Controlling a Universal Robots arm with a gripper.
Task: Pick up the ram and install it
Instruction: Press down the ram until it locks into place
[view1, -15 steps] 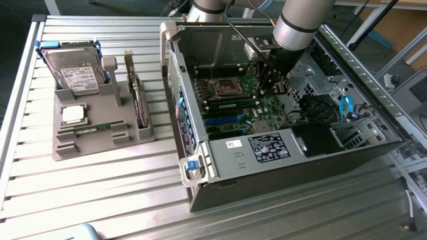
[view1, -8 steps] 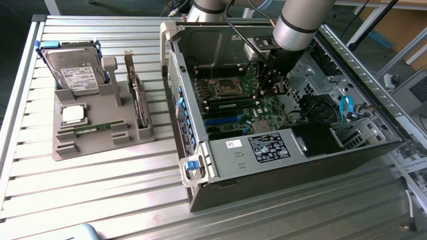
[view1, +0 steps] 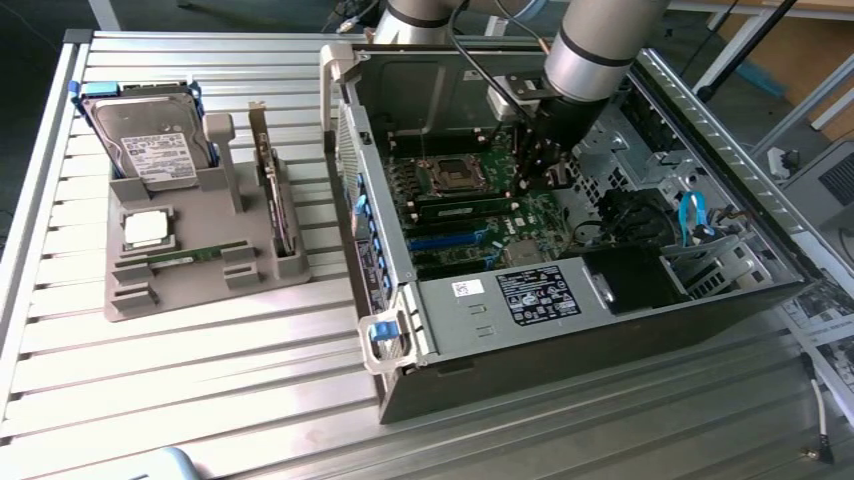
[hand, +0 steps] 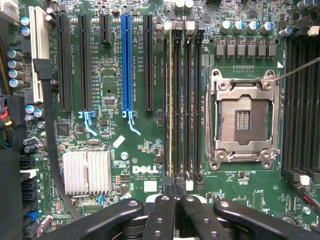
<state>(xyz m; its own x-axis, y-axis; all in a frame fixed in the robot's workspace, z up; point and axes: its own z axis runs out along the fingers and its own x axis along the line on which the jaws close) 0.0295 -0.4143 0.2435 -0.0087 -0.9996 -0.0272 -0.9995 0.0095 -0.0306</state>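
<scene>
The ram (hand: 170, 100) stands in one of the black memory slots of the green motherboard (hand: 110, 75), next to the empty silver processor socket (hand: 243, 120); its thin pale top edge runs the slot's length. In the exterior view the ram (view1: 461, 209) is a green stick with black chips inside the open computer case (view1: 561, 290). My gripper (hand: 175, 192) is shut, its black fingers (hand: 162, 212) pressed together with nothing between them, right over the near end of the ram's slot. In the exterior view my gripper (view1: 538, 188) reaches down into the case just above the board.
A grey holder tray (view1: 200, 275) sits at the exterior view's left on the slatted metal table (view1: 200, 400). It carries a hard drive (view1: 150, 140), an upright expansion card (view1: 276, 200), a square silver processor (view1: 144, 228) and a thin green strip (view1: 180, 258). Case walls and cables surround the gripper.
</scene>
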